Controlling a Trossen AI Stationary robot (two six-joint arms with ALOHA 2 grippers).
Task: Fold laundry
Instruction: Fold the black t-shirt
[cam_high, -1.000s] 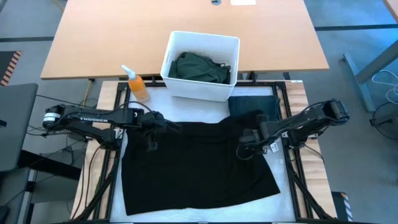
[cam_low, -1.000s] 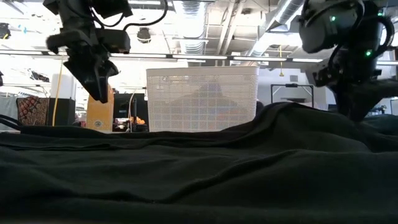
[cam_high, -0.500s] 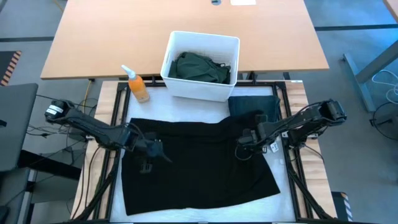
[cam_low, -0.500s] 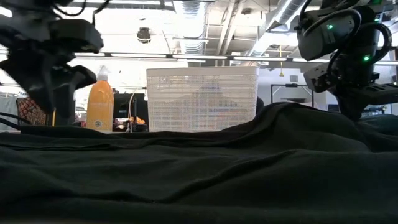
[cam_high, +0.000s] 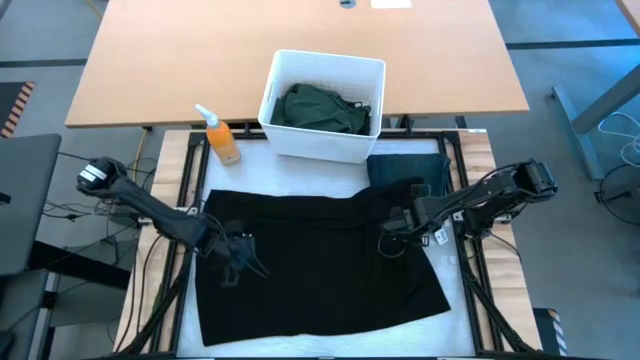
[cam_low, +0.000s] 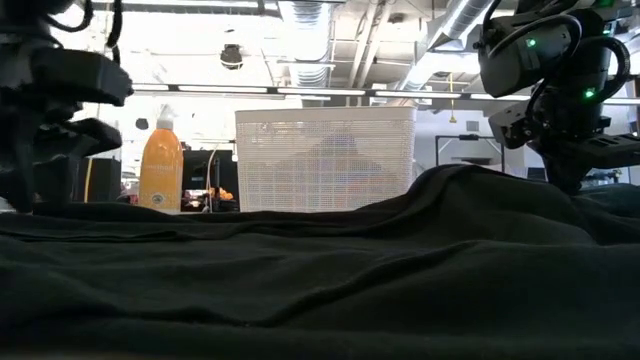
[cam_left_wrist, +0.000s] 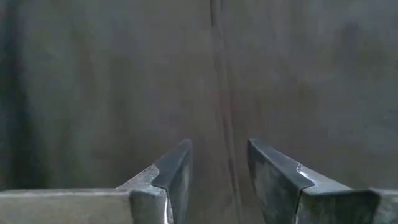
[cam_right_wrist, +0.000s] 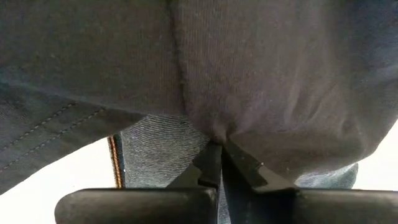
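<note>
A wide black garment (cam_high: 320, 265) lies spread on the table, filling the low view (cam_low: 320, 270). My left gripper (cam_high: 240, 265) stands open over its left part, fingers pointing down on either side of a seam (cam_left_wrist: 227, 124). My right gripper (cam_high: 388, 240) is shut on the garment's far right part. A dark green garment (cam_high: 322, 106) lies in the white bin (cam_high: 275, 75). A dark folded cloth (cam_high: 408, 168) lies at the far right. My left gripper (cam_left_wrist: 219, 158) hovers close over the black cloth; whether its fingertips touch it, I cannot tell. My right gripper (cam_right_wrist: 216, 152) pinches a bunched fold of the black garment (cam_right_wrist: 214, 127) between its fingertips, slanting down from the table's right. The cloth rises in a ridge (cam_low: 450, 178) there; the rest lies on the table.
An orange spray bottle (cam_high: 220, 135) stands at the far left beside the bin. Beyond the bin lies a wooden tabletop (cam_high: 180, 60). White table surface (cam_high: 460, 270) shows to the right of the garment.
My left gripper has swung from the garment's far left edge toward the table's near edge and come down over the cloth, still open. My right gripper has stayed in place and shut on the cloth.
</note>
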